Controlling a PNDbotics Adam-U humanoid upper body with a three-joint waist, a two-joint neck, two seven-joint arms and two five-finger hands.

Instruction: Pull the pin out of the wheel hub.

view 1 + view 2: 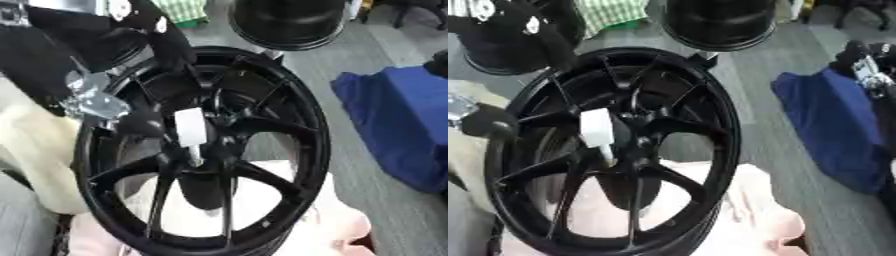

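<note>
Black spokes fill my left eye view: the hub [206, 145] lies nearly flat on pale pink padding [324, 225] beneath it. At the hub's centre sits the pin [190, 131], a white block with a thin metal tip pointing down, seated among the spokes. My left hand [92, 102] reaches in at the hub's upper left rim, silver joints showing against the black; I cannot tell how its fingers are set. Right of the hub lies a blue cloth [398, 125]; above it is a second black rim [289, 22].

From my right eye view, the pin [597, 131] sits left of the hub's centre. My right hand [866, 65] shows above the blue cloth, well apart from the hub, its fingers unclear.
</note>
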